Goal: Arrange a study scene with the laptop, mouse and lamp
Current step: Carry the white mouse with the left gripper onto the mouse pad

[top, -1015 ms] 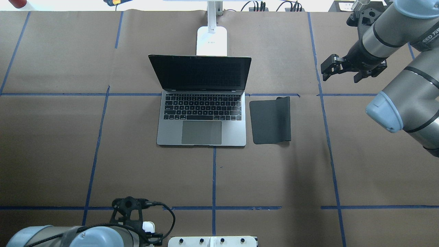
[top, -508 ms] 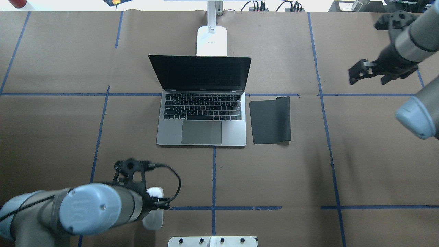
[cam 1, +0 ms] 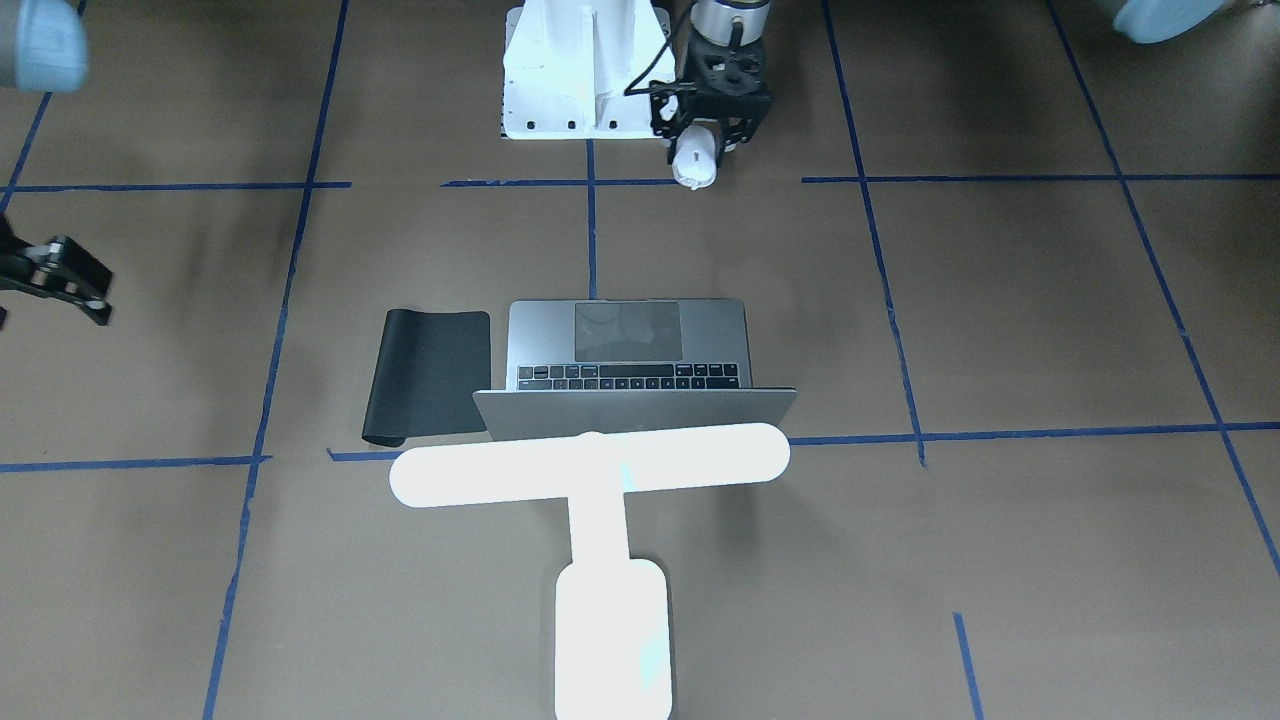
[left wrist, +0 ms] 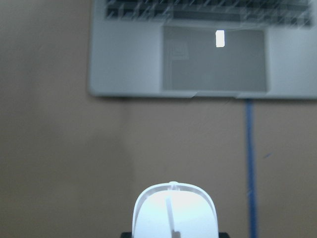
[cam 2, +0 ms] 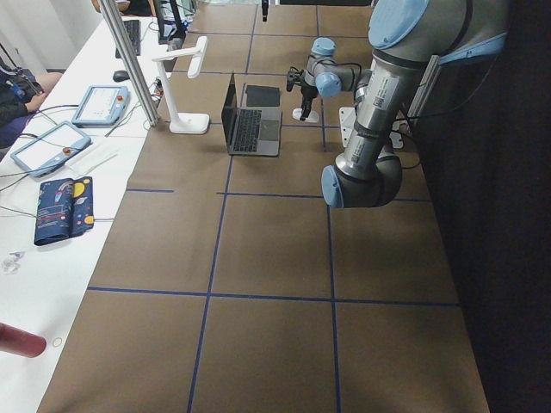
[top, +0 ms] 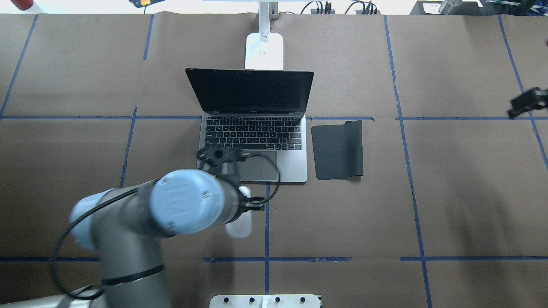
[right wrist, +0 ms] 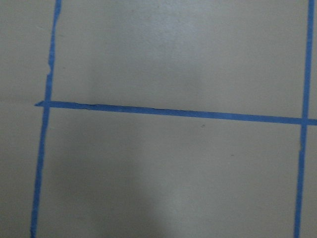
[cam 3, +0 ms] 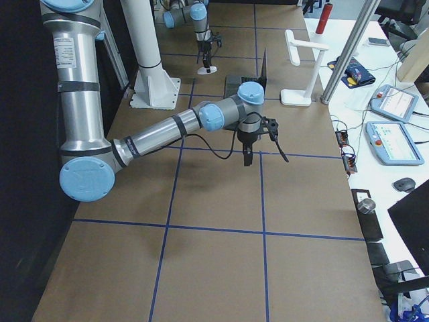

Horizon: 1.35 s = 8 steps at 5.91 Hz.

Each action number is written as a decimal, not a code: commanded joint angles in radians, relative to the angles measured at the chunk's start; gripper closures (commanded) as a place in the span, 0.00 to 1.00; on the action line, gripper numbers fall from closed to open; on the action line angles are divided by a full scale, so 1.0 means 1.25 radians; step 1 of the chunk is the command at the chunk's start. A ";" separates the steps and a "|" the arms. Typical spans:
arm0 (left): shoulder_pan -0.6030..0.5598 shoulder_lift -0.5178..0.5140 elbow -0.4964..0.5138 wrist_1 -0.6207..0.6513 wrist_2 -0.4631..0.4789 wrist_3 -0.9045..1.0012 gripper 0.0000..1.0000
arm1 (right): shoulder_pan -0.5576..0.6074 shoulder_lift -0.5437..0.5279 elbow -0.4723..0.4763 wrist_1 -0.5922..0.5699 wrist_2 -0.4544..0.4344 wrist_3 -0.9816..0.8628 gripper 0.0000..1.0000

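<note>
Held roughly level in the left hand (cam 1: 703, 130), the mouse (cam 1: 695, 162) is a small white oval with a thin centre line, pinched by its sides between the two black fingers. It appears to be clear of the counter (top: 449, 192). The left wrist view looks past its rounded nose onto brown paper and the laptop's front edge beyond. From overhead it sits on the robot's side of the laptop (top: 253, 133), near the front left corner of the trackpad and just beside a line of blue tape (top: 266, 239).

The laptop stands open in the middle of the counter, its dark screen tilted back and its keys and trackpad facing the robot. A black mat (top: 338, 149) lies flat just beside it on the robot's right, with a narrow gap between them and one long edge curled up. On the far side of the laptop lid stands the lamp (cam 1: 590, 465), its base close to the lid and its long bar glowing white above it.

The right hand (cam 3: 265, 153) hovers well apart from all this, out towards the robot's right end of the counter. Its fingers are spread with nothing between them, and its wrist view shows only paper and tape. A white pedestal (cam 1: 575, 70) stands at the robot's edge.
</note>
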 commanded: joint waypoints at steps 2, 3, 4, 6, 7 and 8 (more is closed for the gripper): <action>-0.063 -0.282 0.408 -0.161 0.000 0.008 0.94 | 0.127 -0.136 -0.009 0.035 0.070 -0.181 0.00; -0.076 -0.355 0.529 -0.223 0.000 0.010 0.94 | 0.128 -0.137 -0.010 0.035 0.069 -0.183 0.00; -0.079 -0.389 0.610 -0.297 0.002 0.013 0.94 | 0.128 -0.137 -0.010 0.037 0.069 -0.183 0.00; -0.095 -0.435 0.735 -0.381 0.008 0.071 0.95 | 0.128 -0.138 -0.015 0.037 0.069 -0.183 0.00; -0.095 -0.447 0.799 -0.436 0.008 0.072 0.95 | 0.128 -0.138 -0.015 0.037 0.070 -0.183 0.00; -0.095 -0.457 0.801 -0.437 0.008 0.072 0.92 | 0.128 -0.138 -0.015 0.037 0.071 -0.183 0.00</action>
